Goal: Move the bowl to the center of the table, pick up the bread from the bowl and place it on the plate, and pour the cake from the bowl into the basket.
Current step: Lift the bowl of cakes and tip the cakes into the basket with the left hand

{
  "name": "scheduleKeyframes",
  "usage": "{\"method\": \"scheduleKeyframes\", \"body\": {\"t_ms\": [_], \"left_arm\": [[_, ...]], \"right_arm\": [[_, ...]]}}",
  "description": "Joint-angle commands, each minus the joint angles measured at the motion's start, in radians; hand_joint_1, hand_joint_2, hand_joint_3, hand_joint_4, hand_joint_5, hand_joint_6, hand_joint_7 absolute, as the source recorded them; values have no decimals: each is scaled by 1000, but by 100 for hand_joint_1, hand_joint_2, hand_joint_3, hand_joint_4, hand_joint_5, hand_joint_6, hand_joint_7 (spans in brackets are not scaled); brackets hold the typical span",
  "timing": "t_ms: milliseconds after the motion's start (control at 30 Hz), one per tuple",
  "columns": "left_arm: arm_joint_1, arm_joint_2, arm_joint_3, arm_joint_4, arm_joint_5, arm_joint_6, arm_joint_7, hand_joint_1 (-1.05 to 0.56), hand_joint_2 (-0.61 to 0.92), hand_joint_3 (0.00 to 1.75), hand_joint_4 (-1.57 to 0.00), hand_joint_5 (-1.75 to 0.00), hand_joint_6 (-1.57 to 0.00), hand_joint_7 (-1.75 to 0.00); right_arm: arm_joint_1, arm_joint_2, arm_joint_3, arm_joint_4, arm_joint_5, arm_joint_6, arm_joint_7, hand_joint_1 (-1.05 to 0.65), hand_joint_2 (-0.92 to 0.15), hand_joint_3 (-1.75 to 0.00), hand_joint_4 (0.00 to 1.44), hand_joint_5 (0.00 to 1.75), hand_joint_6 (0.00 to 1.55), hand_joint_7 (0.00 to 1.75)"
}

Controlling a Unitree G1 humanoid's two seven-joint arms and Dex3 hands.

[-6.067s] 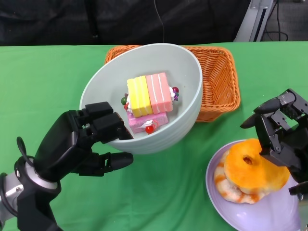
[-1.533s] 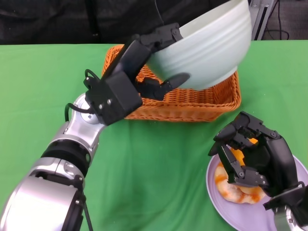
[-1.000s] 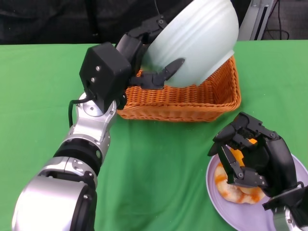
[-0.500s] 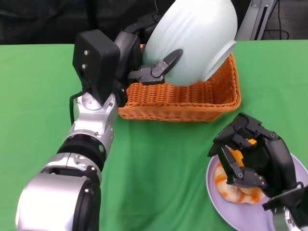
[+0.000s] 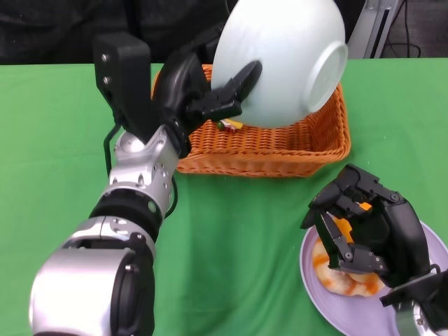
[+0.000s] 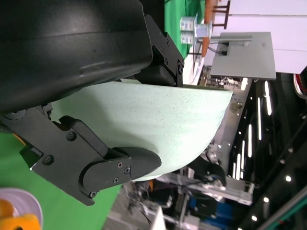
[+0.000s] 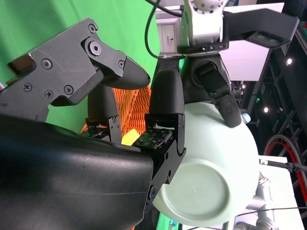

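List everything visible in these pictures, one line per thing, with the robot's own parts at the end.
bowl: one, pale green, tipped over the basket, base facing the camera.
basket: one, orange wicker, far centre of the table.
cake: a small yellow and red piece showing in the basket under the bowl.
plate: one, lilac, near right.
bread: two, one orange and one cream with orange stripes, on the plate.
table: one, green cloth.
left hand: black, grips the bowl.
right hand: black, over the bread; contact unclear.

Bright even light; soft shadows; sharp head view; no glare
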Motion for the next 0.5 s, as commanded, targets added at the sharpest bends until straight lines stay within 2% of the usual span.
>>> {"method": "scheduleKeyframes", "body": {"t_ms": [33, 333, 500], "left_arm": [[-45, 5, 26, -27, -44, 46, -29, -10, 61, 100, -77, -173, -77, -149], [-75, 10, 91, -45, -131, 247, -26, -7, 65, 105, -73, -174, -75, -154], [-75, 10, 96, -57, -136, 271, -23, -6, 65, 106, -71, -175, -73, -157]], "right_arm": [[0, -3, -6, -4, 17, 0, 4, -7, -49, -114, 72, 164, 61, 136], [9, -7, -4, -24, 20, 16, 5, -9, -50, -112, 72, 165, 61, 136], [10, -6, -5, -27, 19, 16, 3, -9, -50, -112, 72, 165, 61, 135]]}}
